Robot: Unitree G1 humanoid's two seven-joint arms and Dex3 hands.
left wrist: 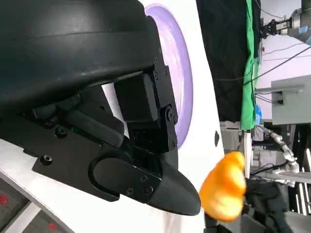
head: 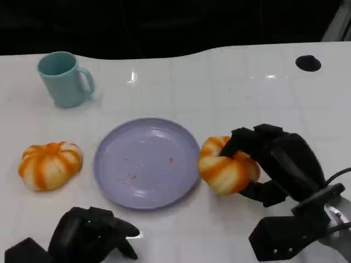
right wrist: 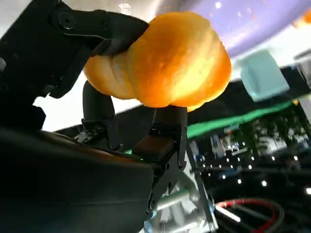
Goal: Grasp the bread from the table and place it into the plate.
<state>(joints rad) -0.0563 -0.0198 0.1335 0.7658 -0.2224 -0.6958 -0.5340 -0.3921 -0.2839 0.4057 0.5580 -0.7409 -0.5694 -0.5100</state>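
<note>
The white bench (head: 247,98) backs onto darkness. The lavender plate (head: 146,163) carries only crumbs; the teal mug (head: 62,78) stands upright. The right robot hand (head: 269,164) grips the round bread (head: 227,166) just right of the plate. The left robot hand (head: 90,235) rests with fingers curled, holding nothing. Another bun (head: 49,164) lies left.

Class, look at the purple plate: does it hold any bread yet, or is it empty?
Empty of bread. The plate shows only crumbs; one bread sits beside its rim, gripped by the right hand, and another bread lies apart on the table.
</note>
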